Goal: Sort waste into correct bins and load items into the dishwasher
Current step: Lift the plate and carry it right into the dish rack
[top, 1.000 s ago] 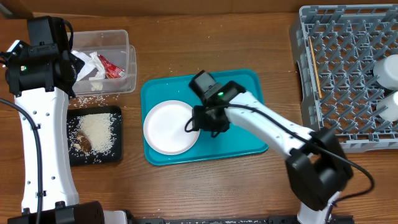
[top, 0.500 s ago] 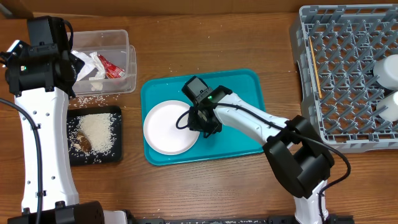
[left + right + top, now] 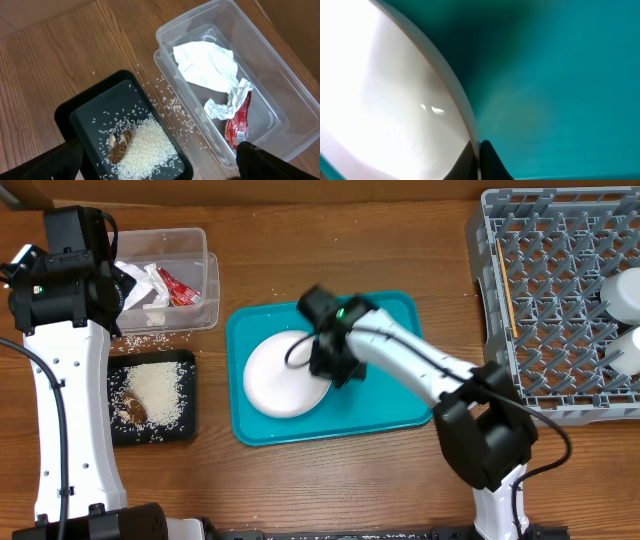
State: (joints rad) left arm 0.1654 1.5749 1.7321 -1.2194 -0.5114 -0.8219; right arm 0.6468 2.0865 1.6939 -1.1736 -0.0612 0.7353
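Pinching the rim of the plate [image 3: 278,377], the right tool [image 3: 325,365] is closed at the frame's centre, over the teal tray [image 3: 392,398]; the left tool [image 3: 120,280] is held wide open at upper left, above the clear tub [image 3: 205,275].

A brown wood-grain table [image 3: 340,240] fills the view, evenly lit, with perhaps cardboard [image 3: 25,192] at its far left corner

The dish rack [image 3: 540,300] is running off the right edge of the overhead shot, clipping two white dishes [image 3: 625,292] too far gone to ID. The right arm [image 3: 400,355] is covering the right rim of the plate [image 3: 275,375], and in the right wrist view that plate is blurring into white glare on the left.
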